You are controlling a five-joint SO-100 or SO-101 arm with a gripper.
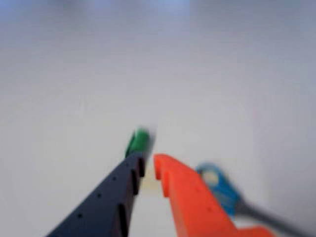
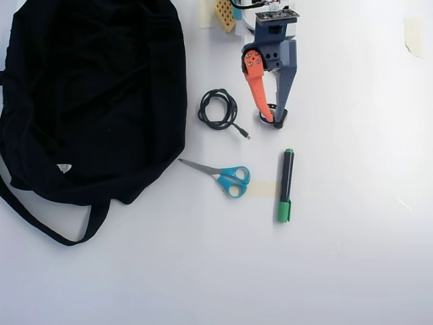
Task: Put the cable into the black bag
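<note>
The black cable [image 2: 218, 108] lies coiled on the white table, its plug end pointing toward the lower right in the overhead view. The black bag [image 2: 95, 95] lies flat at the left, with a strap trailing toward the front. My gripper [image 2: 274, 120] has an orange jaw and a dark blue jaw. It hangs just right of the cable and does not touch it. In the blurred wrist view the gripper [image 1: 149, 165] shows a narrow gap between the jaws with nothing in it. The cable and the bag are out of the wrist view.
Blue-handled scissors [image 2: 230, 177] lie below the cable and also show in the wrist view [image 1: 219, 186]. A green marker [image 2: 285, 177] lies below the gripper, and its tip shows in the wrist view [image 1: 138, 142]. The arm's base [image 2: 270, 20] is at the top edge.
</note>
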